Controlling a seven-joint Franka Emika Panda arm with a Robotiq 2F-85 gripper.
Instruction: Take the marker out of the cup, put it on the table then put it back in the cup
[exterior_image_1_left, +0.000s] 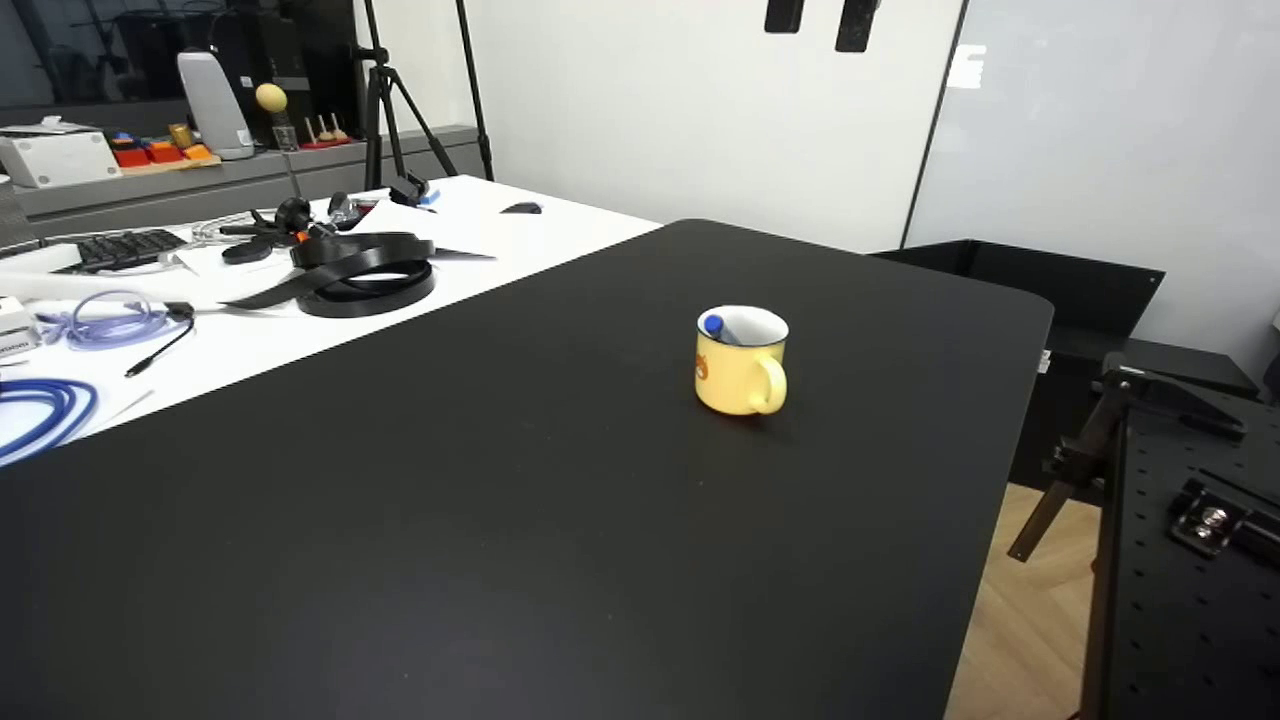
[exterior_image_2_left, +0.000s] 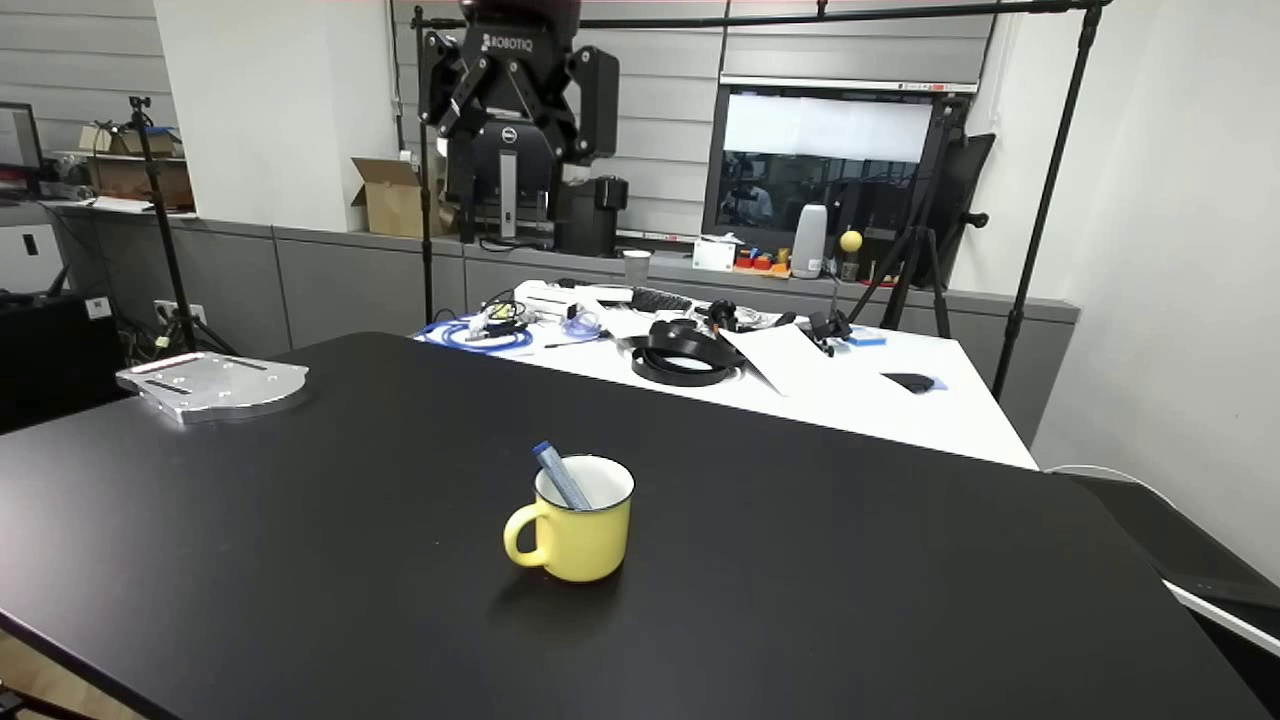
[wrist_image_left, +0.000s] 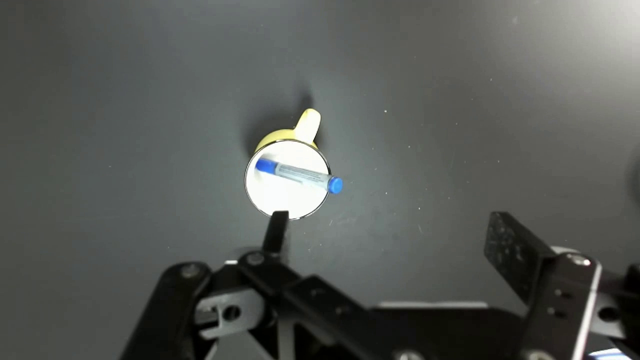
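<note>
The yellow cup stands upright on the black table, and it also shows in an exterior view and the wrist view. The marker leans inside the cup with its blue end above the rim. It also shows in an exterior view and the wrist view, where its upper end overhangs the rim on the right. My gripper is open and empty, high above the table. In the wrist view the left finger overlaps the cup's lower edge. Its fingers also show in both exterior views.
A white table with cables and black strap coils adjoins the black table. A silver metal plate lies at the black table's far left corner in an exterior view. A black perforated bench stands beyond the table's right edge.
</note>
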